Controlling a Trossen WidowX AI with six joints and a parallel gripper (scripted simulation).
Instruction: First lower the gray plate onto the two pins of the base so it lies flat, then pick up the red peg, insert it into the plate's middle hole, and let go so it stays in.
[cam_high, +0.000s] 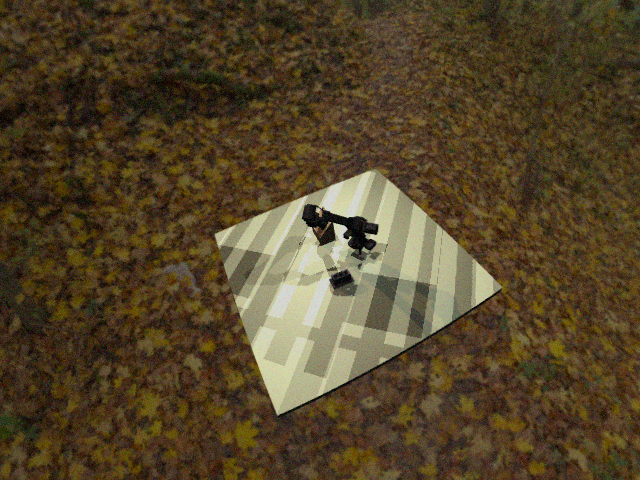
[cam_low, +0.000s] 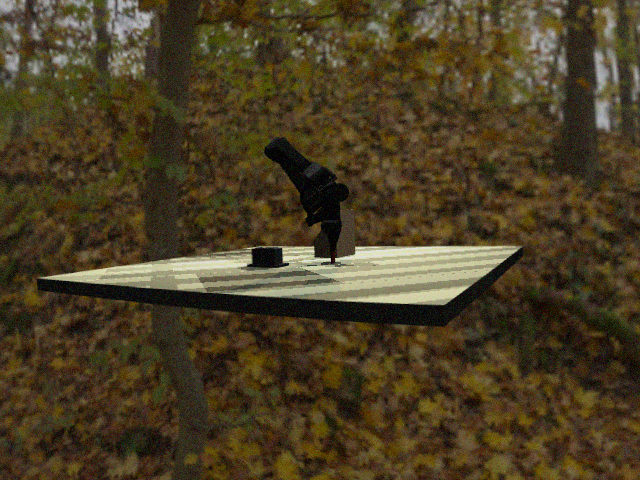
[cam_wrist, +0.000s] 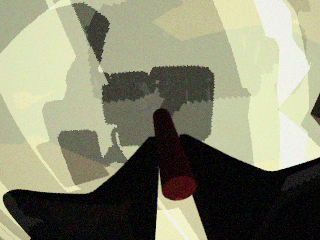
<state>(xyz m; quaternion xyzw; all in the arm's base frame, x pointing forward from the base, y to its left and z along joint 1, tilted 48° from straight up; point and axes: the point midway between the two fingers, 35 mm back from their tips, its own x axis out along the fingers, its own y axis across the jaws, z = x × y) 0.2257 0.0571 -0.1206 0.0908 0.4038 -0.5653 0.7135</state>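
My gripper (cam_high: 360, 250) (cam_low: 333, 246) (cam_wrist: 167, 142) is shut on the red peg (cam_low: 332, 256) (cam_wrist: 172, 155), which shows upright between the fingertips, low over the table. Its foot is at or very near the table top; whether it touches cannot be told. A dark block (cam_high: 341, 279) (cam_low: 266, 256) stands on the table apart from the gripper, toward the front in the top view and to the left in the exterior view. It is the base with the gray plate, but the two cannot be told apart at this size. The pins and the middle hole are not discernible.
A brown box (cam_high: 325, 236) (cam_low: 348, 232) stands by the arm, behind the gripper in the exterior view. The striped table top (cam_high: 294, 356) (cam_low: 413, 292) has sharp outer edges and strong light and shadow patches.
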